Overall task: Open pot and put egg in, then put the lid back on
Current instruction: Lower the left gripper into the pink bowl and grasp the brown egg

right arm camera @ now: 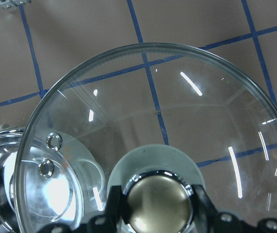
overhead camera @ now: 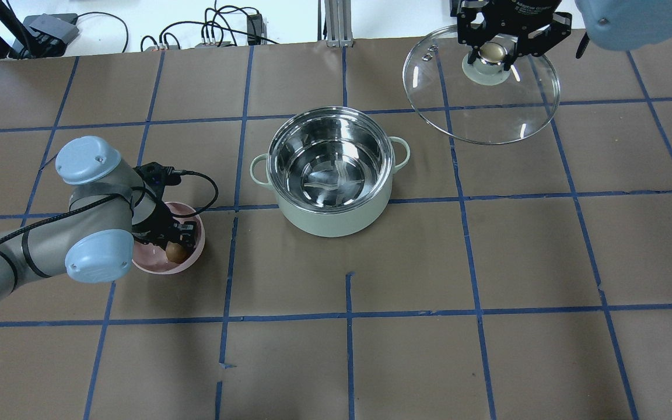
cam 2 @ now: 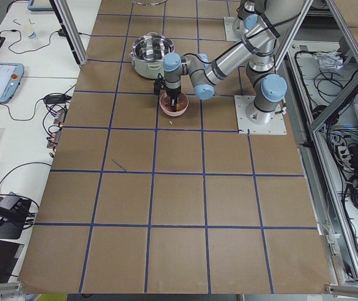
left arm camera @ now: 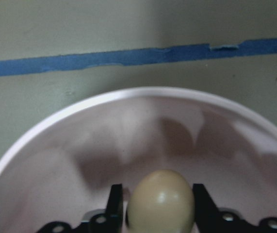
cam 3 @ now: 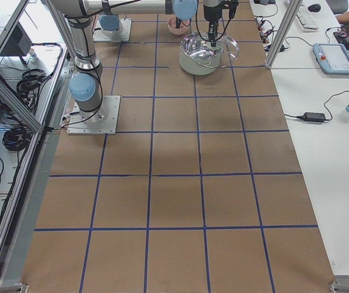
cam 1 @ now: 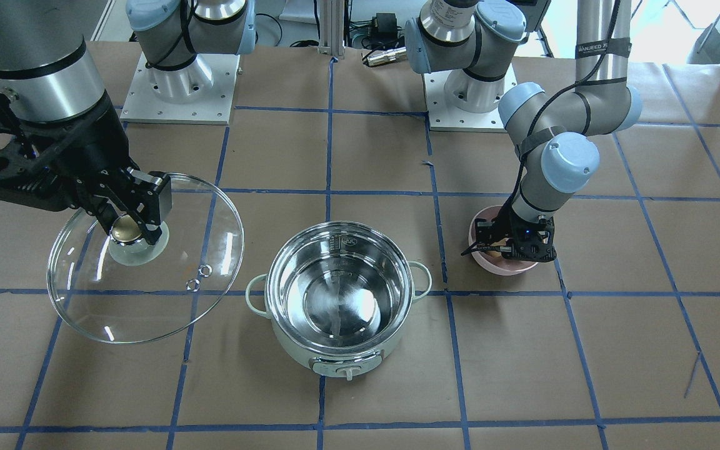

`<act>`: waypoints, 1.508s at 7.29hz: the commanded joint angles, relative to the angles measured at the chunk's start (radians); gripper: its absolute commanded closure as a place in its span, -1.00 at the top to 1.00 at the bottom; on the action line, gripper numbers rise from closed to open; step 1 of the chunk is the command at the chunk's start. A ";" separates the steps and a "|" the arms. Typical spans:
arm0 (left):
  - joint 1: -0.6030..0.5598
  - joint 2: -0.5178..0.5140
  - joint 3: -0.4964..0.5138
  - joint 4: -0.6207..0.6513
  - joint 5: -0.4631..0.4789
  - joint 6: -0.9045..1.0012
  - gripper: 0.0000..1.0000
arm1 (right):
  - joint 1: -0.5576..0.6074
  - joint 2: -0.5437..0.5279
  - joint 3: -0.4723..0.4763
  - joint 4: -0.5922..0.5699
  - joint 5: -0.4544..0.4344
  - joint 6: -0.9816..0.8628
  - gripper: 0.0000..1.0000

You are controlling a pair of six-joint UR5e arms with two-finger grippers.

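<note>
Lid (cam 1: 147,300) nearest the operators' edge, hanging clear of the worktop toward the end on the robot's right, with its beige-gold knob pinched between the fingers of the right gripper (cam 1: 127,232). Next comes the pot (overhead camera: 336,219), at about mid-width of the worktop, uncovered, its steel inside bare and its dial turned to the operators' edge. Farther back, toward the robot's edge and its left-hand end, stands a pink bowl (cam 1: 504,269) with the egg (overhead camera: 175,252) lying in its bottom. The left gripper (left arm camera: 156,208) reaches down into the bowl, one finger close at each side of the egg; whether they already press on the shell cannot be told. The opening step appears done and the pick-up of the egg is in hand. The next move likely calls for a gentle grip, a lift above the bowl's rim, a carry across to the pot and a low release inside it. After that the lid must come back level and centred over the pot's rim.
</note>
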 commanded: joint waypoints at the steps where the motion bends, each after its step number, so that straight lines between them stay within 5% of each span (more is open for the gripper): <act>1: 0.000 0.001 0.002 -0.001 -0.002 -0.001 -0.71 | 0.003 0.000 0.002 0.000 0.002 0.000 0.05; 7: -0.017 0.045 0.044 -0.036 0.003 -0.023 -0.84 | 0.006 0.000 0.014 -0.006 0.006 0.002 0.08; 9: -0.037 0.137 0.159 -0.302 0.001 -0.047 -0.84 | 0.007 0.000 0.016 -0.014 0.006 0.003 0.10; 11: -0.083 0.198 0.225 -0.407 -0.003 -0.063 -0.85 | 0.007 0.000 0.017 -0.012 0.006 0.009 0.10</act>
